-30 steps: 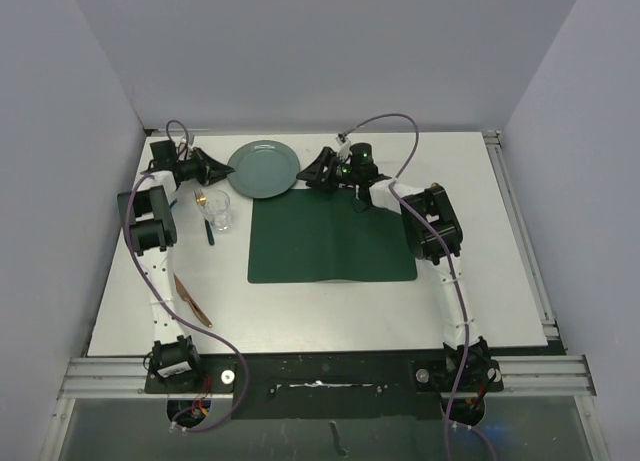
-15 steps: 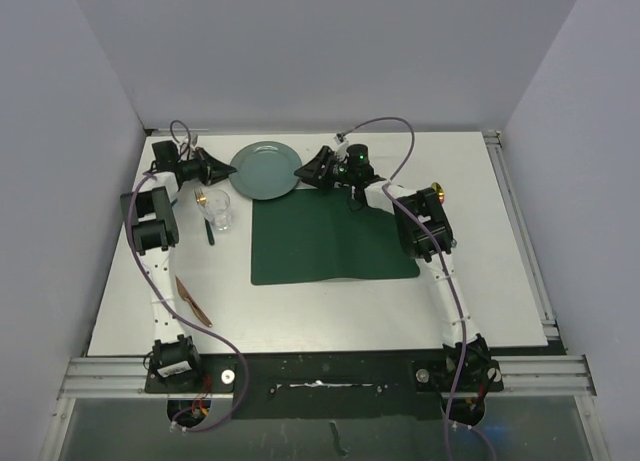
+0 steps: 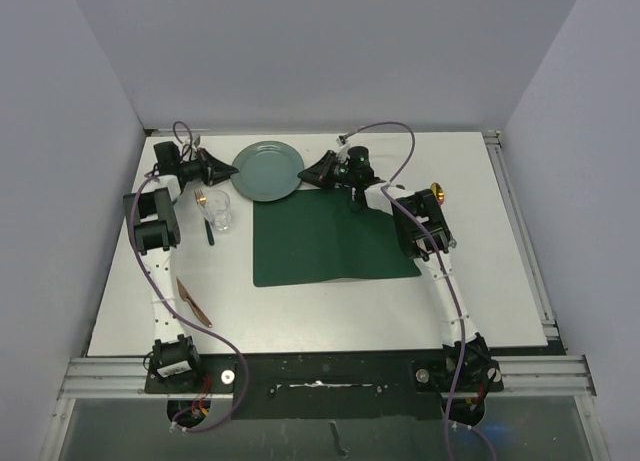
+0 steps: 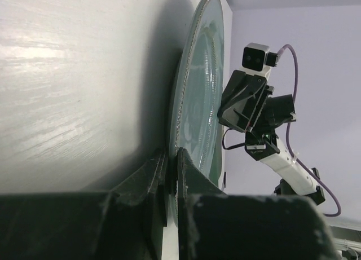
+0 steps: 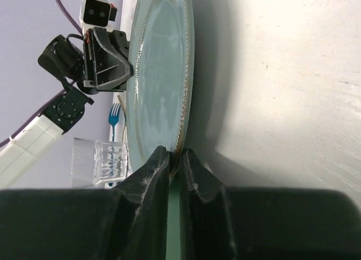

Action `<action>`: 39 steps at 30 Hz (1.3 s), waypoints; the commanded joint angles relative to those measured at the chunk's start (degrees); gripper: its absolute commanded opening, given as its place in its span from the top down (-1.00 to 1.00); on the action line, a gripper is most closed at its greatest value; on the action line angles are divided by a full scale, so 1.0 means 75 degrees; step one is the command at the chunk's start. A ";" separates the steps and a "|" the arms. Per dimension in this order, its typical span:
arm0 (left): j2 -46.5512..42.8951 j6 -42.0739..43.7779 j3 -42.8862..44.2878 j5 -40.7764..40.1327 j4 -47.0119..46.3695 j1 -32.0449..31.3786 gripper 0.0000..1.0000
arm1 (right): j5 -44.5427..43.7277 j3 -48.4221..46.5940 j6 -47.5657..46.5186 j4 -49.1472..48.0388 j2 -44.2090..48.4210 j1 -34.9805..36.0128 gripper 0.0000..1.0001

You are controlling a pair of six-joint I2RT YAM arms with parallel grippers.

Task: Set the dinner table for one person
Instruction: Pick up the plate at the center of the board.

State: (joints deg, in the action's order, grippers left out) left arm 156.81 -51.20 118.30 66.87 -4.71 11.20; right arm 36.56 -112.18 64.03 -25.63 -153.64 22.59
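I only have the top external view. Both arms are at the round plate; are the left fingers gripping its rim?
Observer: Yes. In the left wrist view the left fingers are shut on the rim of the plate.
Operator: And the right side?
Observer: The right wrist view shows the right fingers pinching the opposite rim too.
Operator: Is that rim smooth?
Observer: No, up close a fine beaded line runs around its edge.
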 commanded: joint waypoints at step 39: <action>-0.0384 -0.5455 -0.0612 0.0874 -0.7364 -0.0574 1.00 | 0.0282 -0.0406 -0.0585 -0.0395 0.0844 0.0310 1.00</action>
State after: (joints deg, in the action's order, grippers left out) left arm 158.39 -86.11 110.98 69.10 -52.82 10.63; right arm 36.69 -112.51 62.22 -25.28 -153.21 21.89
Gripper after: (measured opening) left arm 0.028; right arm 0.081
